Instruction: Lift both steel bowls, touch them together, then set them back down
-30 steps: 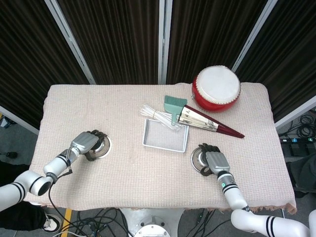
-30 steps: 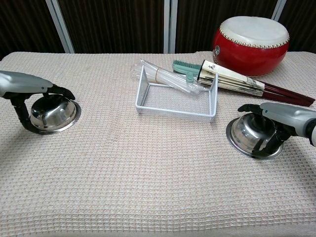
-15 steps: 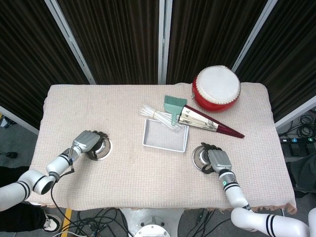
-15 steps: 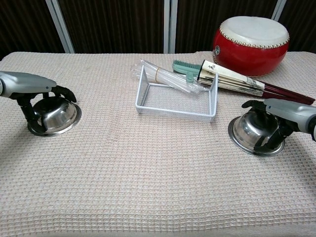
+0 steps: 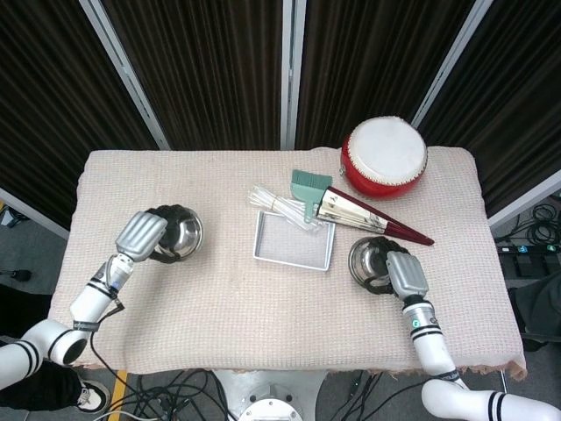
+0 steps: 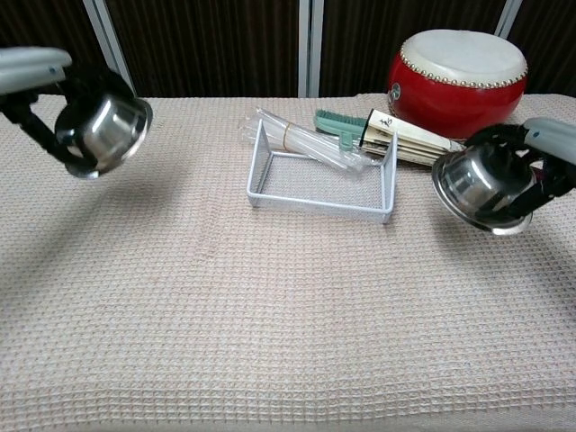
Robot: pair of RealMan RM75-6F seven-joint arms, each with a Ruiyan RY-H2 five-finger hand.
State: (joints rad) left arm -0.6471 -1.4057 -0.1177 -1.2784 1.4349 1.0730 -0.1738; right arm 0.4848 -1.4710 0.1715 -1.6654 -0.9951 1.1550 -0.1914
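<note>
My left hand grips one steel bowl around its rounded base and holds it well above the cloth at the left, tilted. My right hand grips the other steel bowl around its rounded base at the right. That bowl is also off the table and tilted, its mouth facing toward the centre. The two bowls are far apart, with the wire tray between them.
A white wire tray stands mid-table with clear plastic sticks across its back edge. Behind it lie a green brush, a folded fan and a red drum. A beige woven cloth covers the table.
Both hands have raised their bowls off the cloth. The left bowl rose high; the right bowl rose and tilted. Both were resting on the table one second ago.
</note>
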